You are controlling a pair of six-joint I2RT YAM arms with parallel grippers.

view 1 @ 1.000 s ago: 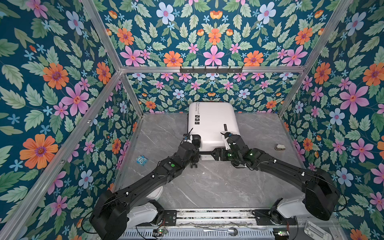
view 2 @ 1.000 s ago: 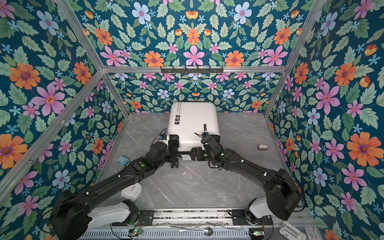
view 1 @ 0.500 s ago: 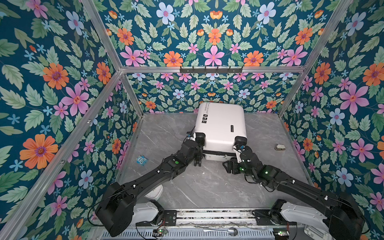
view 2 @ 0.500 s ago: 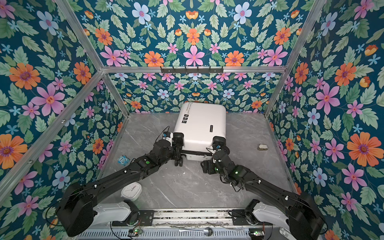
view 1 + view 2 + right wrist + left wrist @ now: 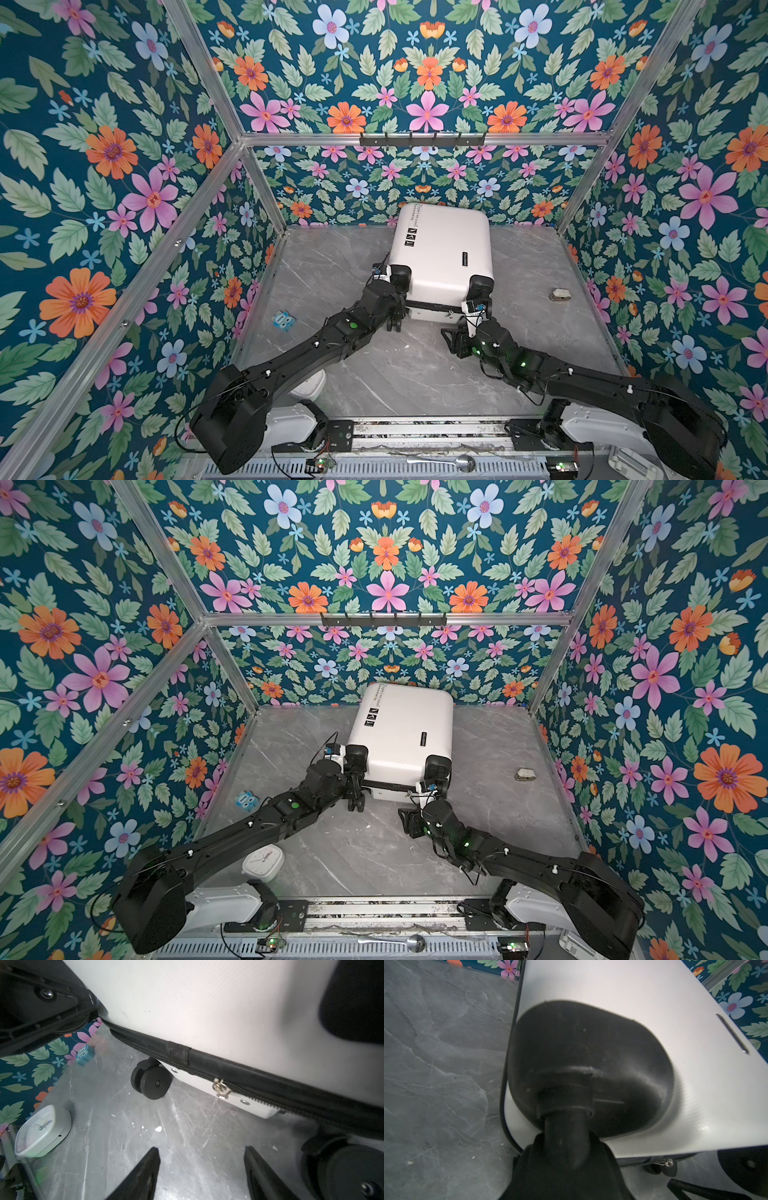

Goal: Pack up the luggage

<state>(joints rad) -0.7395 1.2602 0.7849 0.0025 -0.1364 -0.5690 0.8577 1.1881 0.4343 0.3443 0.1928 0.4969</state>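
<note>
The luggage point(image 5: 444, 253) point(image 5: 403, 729) is a closed white hard-shell suitcase lying askew at the back of the grey table. Its black wheels point toward me. My left gripper point(image 5: 397, 309) point(image 5: 356, 789) is shut on the near-left wheel. In the left wrist view that wheel's stem runs from its black housing point(image 5: 591, 1053) into my left gripper point(image 5: 566, 1147). My right gripper point(image 5: 454, 340) point(image 5: 409, 820) point(image 5: 201, 1153) stands open over bare table, just short of the luggage's near-right corner. Nothing is between its fingers. The zipper band point(image 5: 207, 1059) and another wheel point(image 5: 152, 1082) show ahead of it.
A white clock point(image 5: 263, 861) point(image 5: 41, 1132) lies near the left arm's base. A small blue toy point(image 5: 283, 321) sits by the left wall. A small pale object point(image 5: 560, 294) lies at the right. Floral walls close in three sides, with a hook rail point(image 5: 422, 139) at the back.
The luggage has slid right and turned, with my left gripper still on its wheel. My right gripper has drawn back from the luggage's near edge toward the front, its jaws narrower.
</note>
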